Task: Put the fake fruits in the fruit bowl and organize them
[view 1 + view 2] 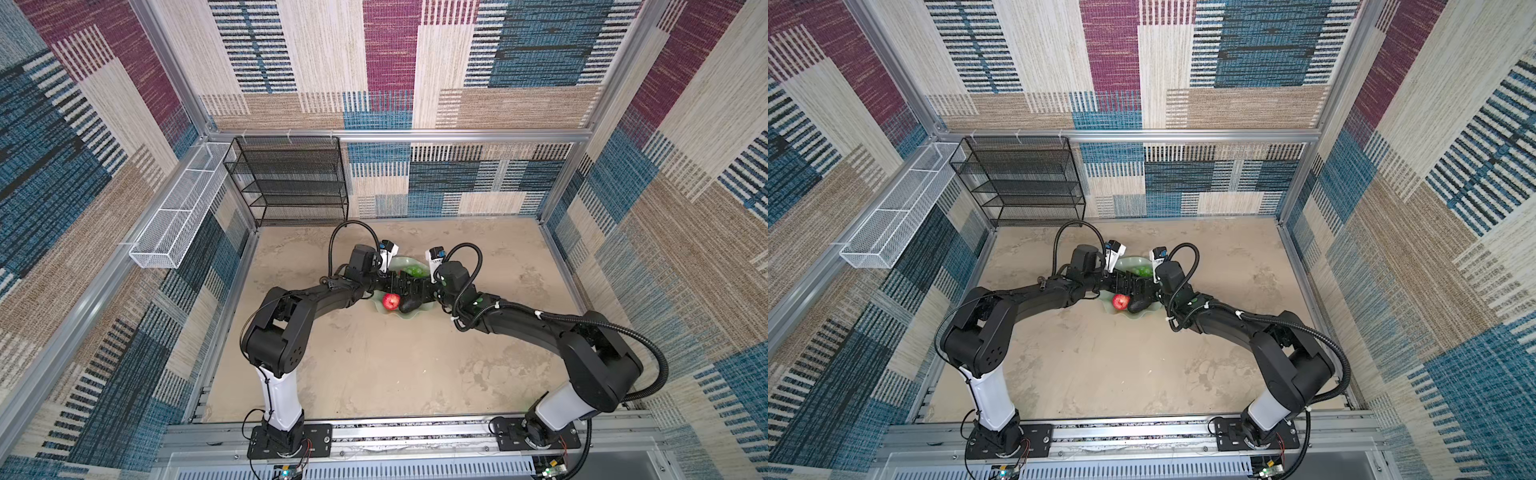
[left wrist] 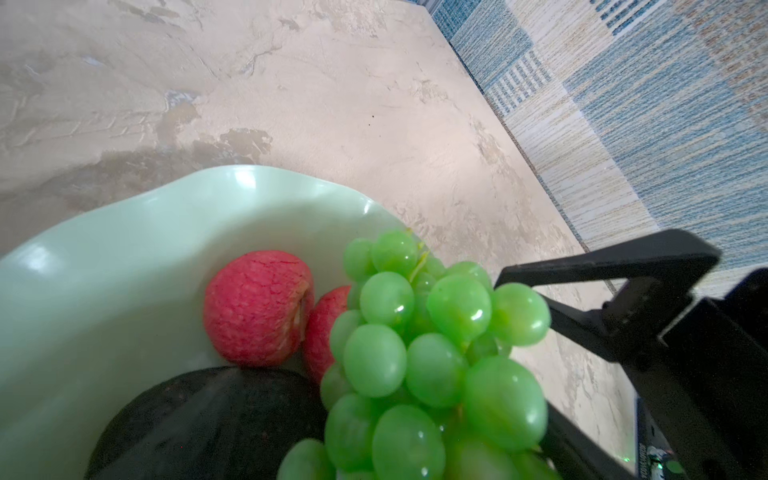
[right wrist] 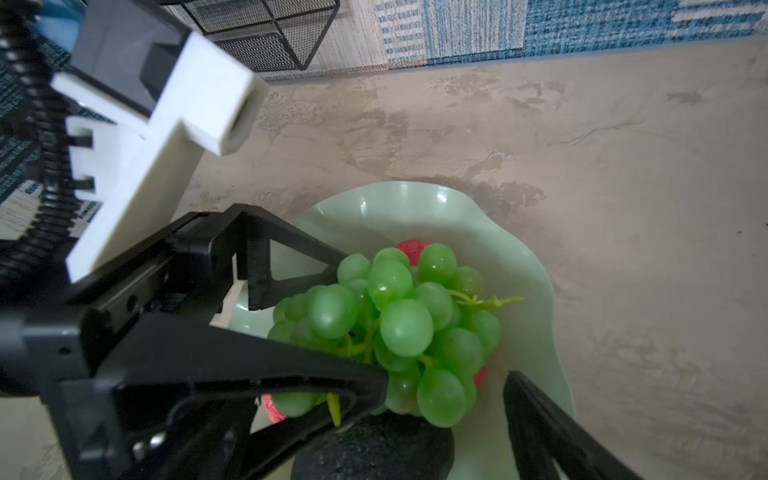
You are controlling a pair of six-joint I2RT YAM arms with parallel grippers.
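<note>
The pale green fruit bowl (image 1: 409, 319) stands mid-table, seen in both top views. In it lie red apples (image 1: 390, 301), a dark avocado (image 1: 409, 306) and green grapes (image 1: 413, 271). The left wrist view shows two apples (image 2: 257, 307) against the bowl's wall (image 2: 124, 270), an avocado (image 2: 208, 419) and the grapes (image 2: 436, 353) close up. My left gripper (image 3: 363, 322) stands open, its fingers either side of the grapes (image 3: 407, 324). My right gripper (image 3: 442, 388) is open over the avocado (image 3: 374, 453) and the bunch's lower end. Both grippers meet above the bowl.
A black mesh shelf rack (image 1: 291, 178) stands at the back left. A white wire basket (image 1: 178, 212) hangs on the left wall. Patterned walls enclose the beige table (image 1: 374, 365) on three sides.
</note>
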